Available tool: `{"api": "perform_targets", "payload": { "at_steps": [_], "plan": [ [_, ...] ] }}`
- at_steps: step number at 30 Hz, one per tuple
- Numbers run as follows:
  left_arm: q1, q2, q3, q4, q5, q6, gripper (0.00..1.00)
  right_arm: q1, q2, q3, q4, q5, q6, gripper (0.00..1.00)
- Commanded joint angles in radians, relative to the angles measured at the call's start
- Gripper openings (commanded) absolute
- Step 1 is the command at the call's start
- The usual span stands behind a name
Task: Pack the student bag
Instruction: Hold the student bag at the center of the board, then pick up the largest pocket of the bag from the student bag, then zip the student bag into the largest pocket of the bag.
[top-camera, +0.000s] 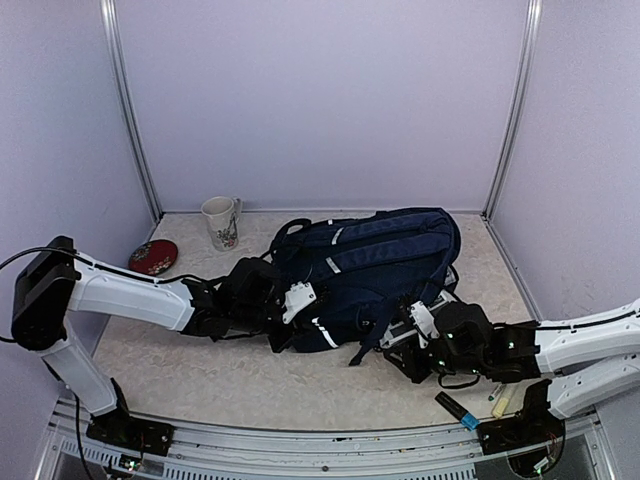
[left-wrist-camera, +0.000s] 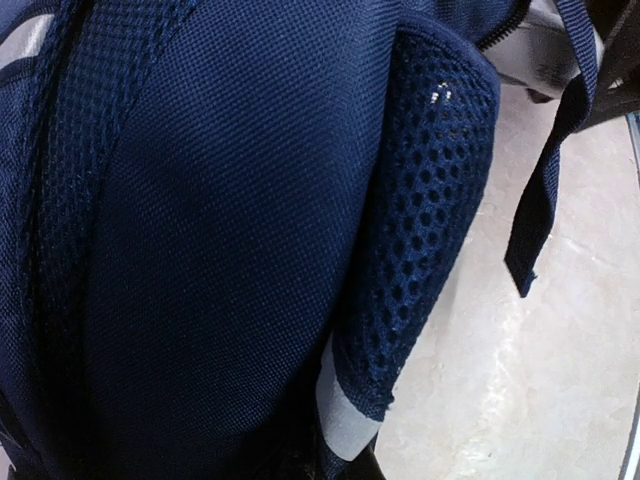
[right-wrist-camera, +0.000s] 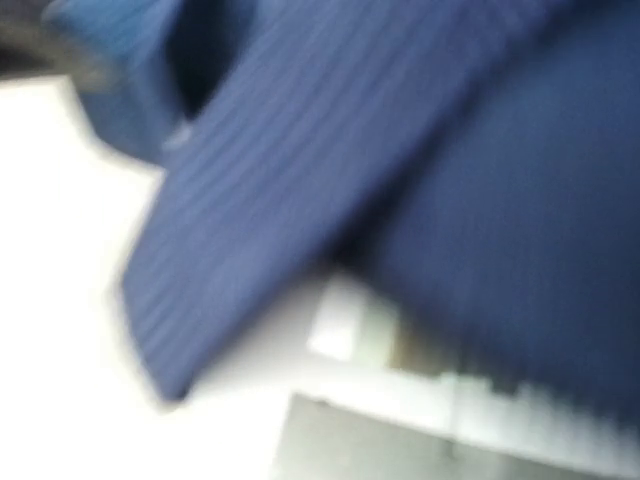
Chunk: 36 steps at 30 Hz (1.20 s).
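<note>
- Fingers of the right gripper (top-camera: 412, 325) are at the 5 o'clock edge of the student bag (top-camera: 375, 262), beside a dark strap (right-wrist-camera: 230, 230). Whether they are open or closed I cannot tell, because the wrist view is blurred.
- Left gripper (top-camera: 303, 298) has its fingers closed at the bag's 8 o'clock side, near the mesh pocket (left-wrist-camera: 430, 220).
- The navy bag lies flat at the centre of the table (top-camera: 200, 370).
- A red dish (top-camera: 153, 257) and a mug (top-camera: 220, 222) are at 10 o'clock.

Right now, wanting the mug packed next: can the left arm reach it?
Probably yes: the mug stands beyond the left arm, nothing between; the left gripper is shut at the student bag.
</note>
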Motion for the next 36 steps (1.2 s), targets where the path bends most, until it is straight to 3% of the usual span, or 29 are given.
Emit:
{"api": "perform_targets", "payload": {
  "at_steps": [1, 4, 8, 11, 14, 20, 27, 31, 36],
  "plan": [
    [-0.054, -0.007, 0.046, 0.062, 0.191, -0.016, 0.00, -0.005, 0.082, -0.015, 0.203, 0.212, -0.056, 0.21],
    [-0.057, -0.014, 0.048, 0.047, 0.179, -0.010, 0.00, -0.015, 0.083, -0.037, 0.230, 0.164, -0.046, 0.22],
    [-0.056, -0.010, 0.049, 0.040, 0.173, 0.007, 0.00, -0.041, -0.014, -0.064, 0.142, 0.228, -0.015, 0.26],
    [-0.051, -0.008, 0.051, 0.022, 0.158, 0.021, 0.00, -0.157, -0.147, -0.082, 0.141, 0.189, -0.060, 0.33],
    [-0.041, -0.013, 0.045, 0.004, 0.151, 0.026, 0.00, -0.324, -0.206, -0.096, 0.190, 0.046, -0.133, 0.33],
    [-0.034, -0.032, 0.028, -0.014, 0.138, 0.037, 0.00, -0.529, -0.049, -0.024, 0.271, -0.156, -0.223, 0.33],
    [-0.007, -0.046, -0.008, -0.002, 0.131, 0.033, 0.00, -0.576, 0.151, 0.119, 0.259, -0.318, -0.237, 0.33],
    [0.023, -0.051, -0.020, 0.004, 0.119, 0.022, 0.00, -0.588, 0.085, 0.105, 0.165, -0.335, -0.225, 0.35],
    [0.043, -0.060, -0.024, 0.003, 0.111, 0.025, 0.00, -0.615, -0.045, 0.112, -0.089, -0.418, -0.229, 0.44]
  ]
}}
